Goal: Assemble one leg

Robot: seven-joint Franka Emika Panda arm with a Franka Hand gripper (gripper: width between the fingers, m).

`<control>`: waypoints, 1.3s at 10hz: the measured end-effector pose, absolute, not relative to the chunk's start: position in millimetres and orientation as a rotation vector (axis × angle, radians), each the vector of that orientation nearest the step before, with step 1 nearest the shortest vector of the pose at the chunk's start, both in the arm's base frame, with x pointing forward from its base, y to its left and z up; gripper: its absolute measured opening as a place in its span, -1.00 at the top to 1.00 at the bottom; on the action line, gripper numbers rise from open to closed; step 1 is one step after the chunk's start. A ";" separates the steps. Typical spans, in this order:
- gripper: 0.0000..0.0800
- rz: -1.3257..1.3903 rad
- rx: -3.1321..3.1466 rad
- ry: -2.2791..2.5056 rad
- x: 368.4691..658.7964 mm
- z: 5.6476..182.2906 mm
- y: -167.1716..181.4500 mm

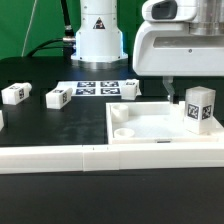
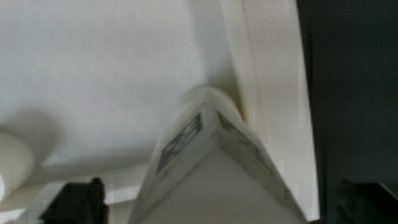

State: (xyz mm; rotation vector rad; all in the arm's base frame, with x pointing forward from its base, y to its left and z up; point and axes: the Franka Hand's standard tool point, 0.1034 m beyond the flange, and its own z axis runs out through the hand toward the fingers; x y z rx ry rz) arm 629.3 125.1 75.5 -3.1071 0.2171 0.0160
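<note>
the marker board (image 1: 106, 89) lies flat on the black table (image 1: 60, 125), behind the white panel (image 1: 150, 125)

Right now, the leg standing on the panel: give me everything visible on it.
The leg is a small white plastic-looking rectangular post with black-and-white square tags on its faces. It stands upright on the large white panel, near the corner at the exterior view's right. The gripper sits directly above it, jaws open, seemingly not clamping it. The wrist view shows its top between the fingertips.

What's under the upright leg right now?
The leg stands on the large white panel, near its corner on the exterior view's right. The socket beneath its base is covered.
</note>
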 end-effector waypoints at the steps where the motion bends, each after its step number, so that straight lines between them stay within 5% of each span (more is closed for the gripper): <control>1: -0.62 0.003 -3.124 0.011 630.0 75.5 125.4; 6: -0.59 -0.002 -3.084 -0.555 630.3 75.4 123.3; 8: 0.29 -0.002 -3.084 -0.555 630.3 75.3 123.1; 13: 0.27 0.005 -3.110 -0.159 630.3 74.5 121.5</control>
